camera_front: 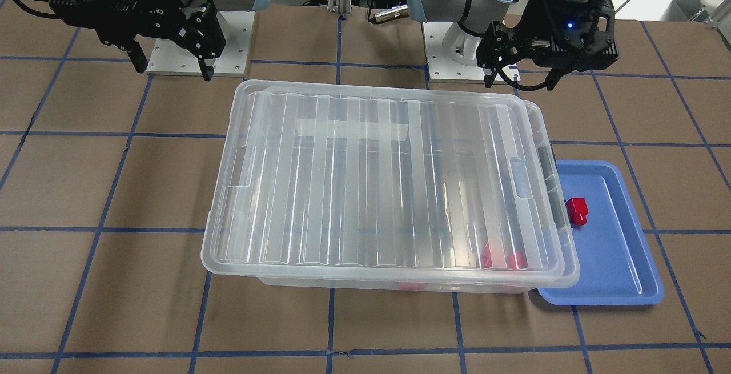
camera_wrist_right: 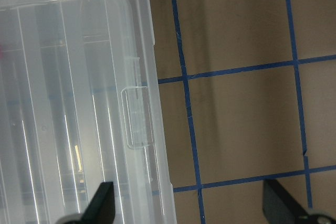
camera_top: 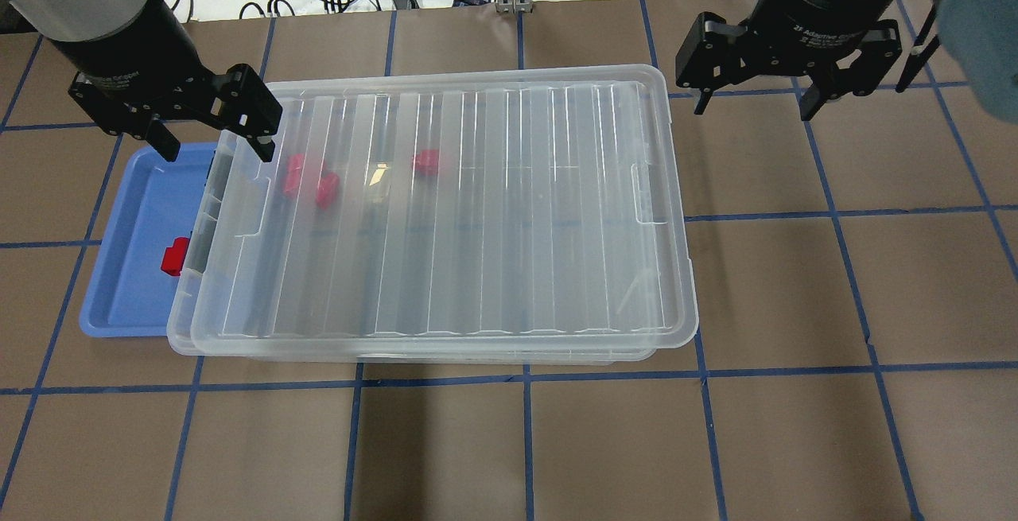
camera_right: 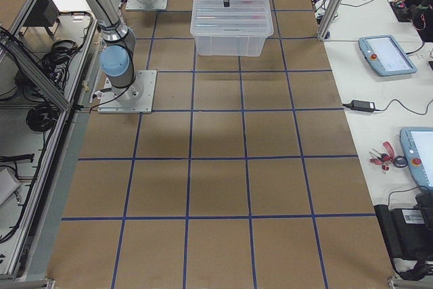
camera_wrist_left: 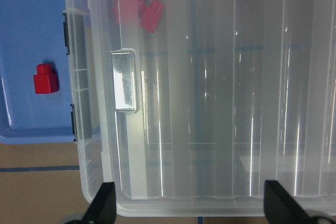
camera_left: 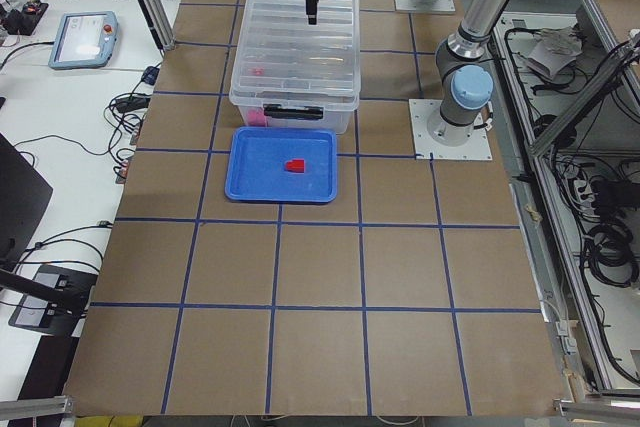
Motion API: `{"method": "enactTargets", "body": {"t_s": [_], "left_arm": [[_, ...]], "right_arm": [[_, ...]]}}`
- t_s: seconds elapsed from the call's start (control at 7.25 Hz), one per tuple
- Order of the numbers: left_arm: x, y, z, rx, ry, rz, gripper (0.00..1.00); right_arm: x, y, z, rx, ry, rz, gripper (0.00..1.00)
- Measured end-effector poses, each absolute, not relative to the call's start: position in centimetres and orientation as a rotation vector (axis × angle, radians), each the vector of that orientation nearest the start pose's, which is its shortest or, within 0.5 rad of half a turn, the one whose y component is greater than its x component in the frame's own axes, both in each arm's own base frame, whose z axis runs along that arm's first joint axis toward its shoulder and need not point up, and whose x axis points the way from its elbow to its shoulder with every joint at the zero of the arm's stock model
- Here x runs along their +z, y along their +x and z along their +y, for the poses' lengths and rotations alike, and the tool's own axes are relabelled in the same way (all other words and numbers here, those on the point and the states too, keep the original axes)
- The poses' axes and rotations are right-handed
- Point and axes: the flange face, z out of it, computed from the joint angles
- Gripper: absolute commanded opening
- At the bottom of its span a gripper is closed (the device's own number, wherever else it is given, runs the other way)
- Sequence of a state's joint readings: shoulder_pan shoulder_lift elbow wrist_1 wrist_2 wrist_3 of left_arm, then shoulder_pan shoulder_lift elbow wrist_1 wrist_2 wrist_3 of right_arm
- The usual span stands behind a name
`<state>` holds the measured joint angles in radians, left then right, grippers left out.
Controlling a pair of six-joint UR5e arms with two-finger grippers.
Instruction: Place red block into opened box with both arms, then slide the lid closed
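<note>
One red block (camera_front: 577,211) is seen lying in the single blue tray (camera_front: 617,260), just beside the box (camera_front: 285,281). Three more red pieces are made out inside the box through the lid (camera_front: 371,180). The lid is laid on the box but offset toward the robot's right, so a narrow strip at the tray end is uncovered. The left gripper (camera_top: 215,147) above that end and the right gripper (camera_top: 754,107) above the table (camera_top: 795,282) are both held spread and empty.

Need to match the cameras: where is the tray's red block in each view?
Front-facing: block at right, beside the box.
Overhead: block at left.
Left: block upper middle.
Right: not visible.
Left wrist: block far left.
Right wrist: not in view.
Landmark: blue tray.
</note>
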<state>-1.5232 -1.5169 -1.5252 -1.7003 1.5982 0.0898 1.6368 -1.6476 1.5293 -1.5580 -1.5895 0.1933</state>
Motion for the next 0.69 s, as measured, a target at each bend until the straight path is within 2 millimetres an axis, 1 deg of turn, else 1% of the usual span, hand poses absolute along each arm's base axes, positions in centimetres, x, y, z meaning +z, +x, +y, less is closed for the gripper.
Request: {"method": "enactTargets", "body": {"t_s": [0.41,0.69], "left_arm": [[52.27,-10.84,-46.74,0.051,0.066,3.114,1.0],[51.96,-10.63,-47.06,0.044,0.053,3.114,1.0]], "right_arm": [[54.39,16.19,-45.75,-0.172,0.197,3.135,1.0],[54.39,16.18,-45.77,-0.173,0.195,3.137,1.0]]}}
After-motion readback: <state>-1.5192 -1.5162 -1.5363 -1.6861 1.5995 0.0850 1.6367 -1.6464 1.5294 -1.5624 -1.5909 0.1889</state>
